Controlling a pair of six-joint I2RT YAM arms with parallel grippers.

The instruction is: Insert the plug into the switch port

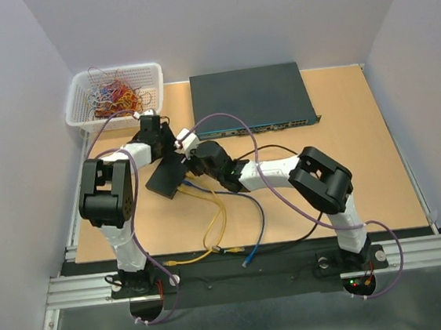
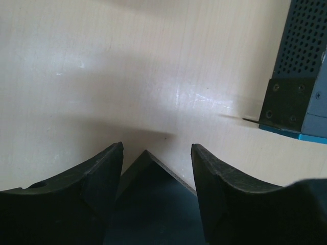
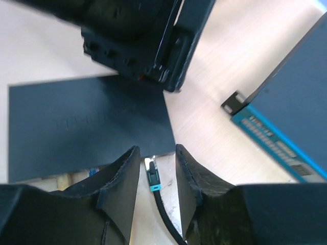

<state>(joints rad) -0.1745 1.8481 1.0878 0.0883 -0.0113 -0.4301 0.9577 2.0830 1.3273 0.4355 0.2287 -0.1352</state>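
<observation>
The small flat black box (image 1: 165,177) lies between the two arms; its port edge faces the right arm. In the left wrist view my left gripper (image 2: 157,145) is open, with a corner of the box (image 2: 153,204) between its fingers. In the right wrist view my right gripper (image 3: 157,148) is open around a plug (image 3: 153,176) with a teal boot and a black cable. Neither finger touches the plug. The plug's tip meets the near edge of the box (image 3: 87,127); the port itself is hidden. From above, the left gripper (image 1: 173,146) and right gripper (image 1: 191,159) nearly meet over the box.
The large dark grey-blue rack switch (image 1: 249,99) lies at the back, and its corner shows close by (image 2: 299,76). A white basket (image 1: 115,97) of wires stands at the back left. Yellow (image 1: 211,221) and blue (image 1: 257,248) cables run from the box toward the near edge.
</observation>
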